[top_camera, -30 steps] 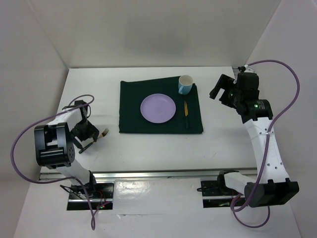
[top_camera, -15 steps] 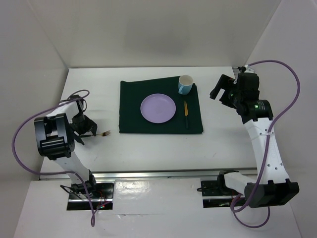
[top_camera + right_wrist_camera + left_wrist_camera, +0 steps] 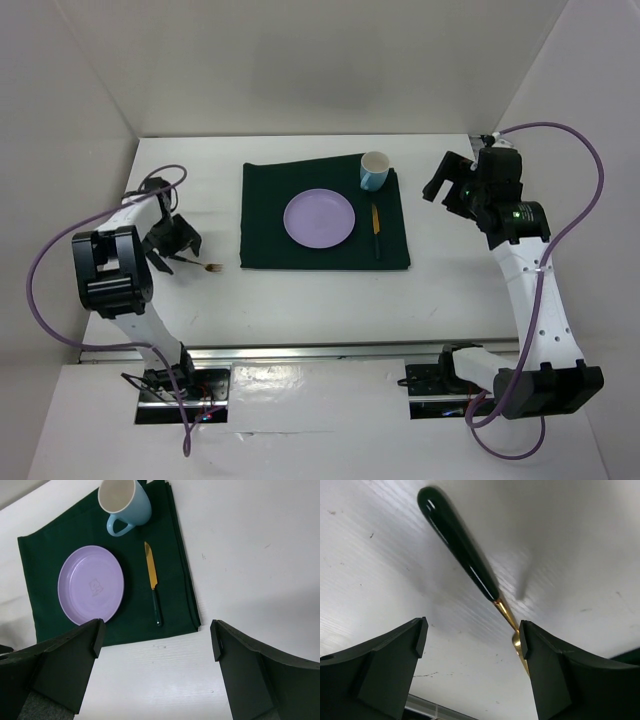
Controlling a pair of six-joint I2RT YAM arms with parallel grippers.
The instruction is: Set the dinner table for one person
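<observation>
On the white dinner table [image 3: 300,300] lies a dark green mat [image 3: 262,245] with a lilac plate [image 3: 319,218], a light blue mug [image 3: 374,170] and a gold knife with a dark handle [image 3: 376,222]. The right wrist view shows the plate [image 3: 91,584], mug [image 3: 125,502] and knife [image 3: 154,582] too. A fork [image 3: 200,264] with a dark handle and gold tines lies on the bare table left of the mat. My left gripper [image 3: 173,243] hovers open just over the fork [image 3: 462,545], whose gold neck passes by the right finger [image 3: 560,675]; nothing is gripped. My right gripper [image 3: 450,180] hangs open right of the mat.
A metal rail [image 3: 300,350] runs along the table's near edge, with both arm bases below it. White walls enclose the left, back and right sides. In the right wrist view, the mat's near right corner [image 3: 192,625] lies ahead of my open right gripper [image 3: 157,632].
My left gripper has drawn back from the near side toward the far left and turned. The fork has turned, its handle end swinging toward the far side. The right arm has not moved.
</observation>
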